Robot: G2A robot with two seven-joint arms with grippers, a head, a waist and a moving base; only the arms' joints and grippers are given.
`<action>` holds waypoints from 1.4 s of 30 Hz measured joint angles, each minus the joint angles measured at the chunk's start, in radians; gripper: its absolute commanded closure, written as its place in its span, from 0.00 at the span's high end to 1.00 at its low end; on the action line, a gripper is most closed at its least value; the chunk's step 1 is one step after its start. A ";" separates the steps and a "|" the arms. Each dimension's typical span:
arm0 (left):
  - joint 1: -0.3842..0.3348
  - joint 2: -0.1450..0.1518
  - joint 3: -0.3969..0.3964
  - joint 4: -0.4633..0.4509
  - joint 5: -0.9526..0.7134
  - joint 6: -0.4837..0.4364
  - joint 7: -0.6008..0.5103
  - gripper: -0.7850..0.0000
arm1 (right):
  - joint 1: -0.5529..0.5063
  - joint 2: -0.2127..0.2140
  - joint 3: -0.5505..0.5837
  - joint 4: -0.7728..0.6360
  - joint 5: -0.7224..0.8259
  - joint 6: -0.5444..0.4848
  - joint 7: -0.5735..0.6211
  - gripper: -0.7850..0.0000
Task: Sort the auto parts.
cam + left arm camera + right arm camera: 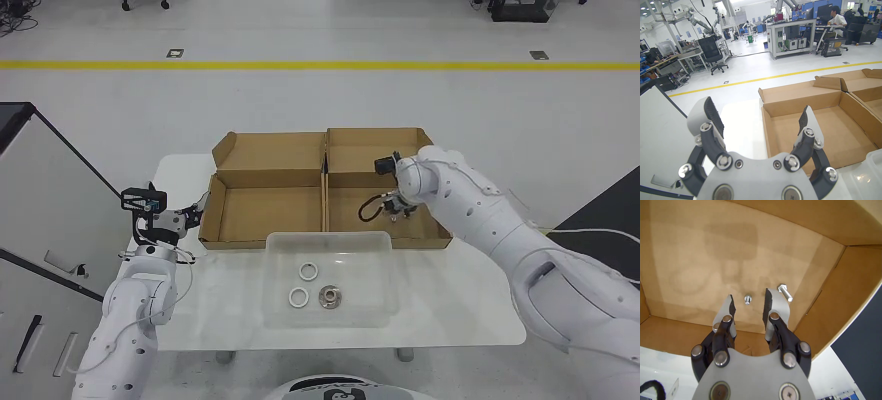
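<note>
Right wrist view: right tool (pixel 749 294) open, empty, over right box (pixel 696 247) floor; short bolt (pixel 747 299) and long bolt (pixel 785 292) lie there. Left tool (pixel 757 104) open, empty, beside left box (pixel 819 128). Two rings (pixel 309 270), one hub (pixel 329 295) in clear bin (pixel 365 265).

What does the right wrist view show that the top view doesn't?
Right wrist view: a short bolt and a long bolt lying on the floor of the right box, beneath the open fingers. Top view: the clear tray with two white rings and a metal hub, the left box, the left gripper beside it. Both: that right box and the right gripper over it.
</note>
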 measured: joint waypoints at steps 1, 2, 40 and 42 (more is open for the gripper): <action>0.000 0.000 0.000 0.000 0.000 0.000 0.000 1.00 | 0.001 0.001 0.008 -0.003 0.004 -0.004 0.000 1.00; 0.000 0.000 0.000 0.000 0.000 0.000 0.000 1.00 | 0.003 0.003 0.017 -0.007 0.008 -0.008 0.001 1.00; 0.000 0.000 0.000 0.000 0.000 0.000 0.000 1.00 | -0.438 0.322 0.848 -0.586 0.948 -0.242 0.320 1.00; 0.000 0.000 0.000 0.000 0.000 0.000 0.000 1.00 | -0.466 0.347 0.870 -0.597 0.978 -0.241 0.320 1.00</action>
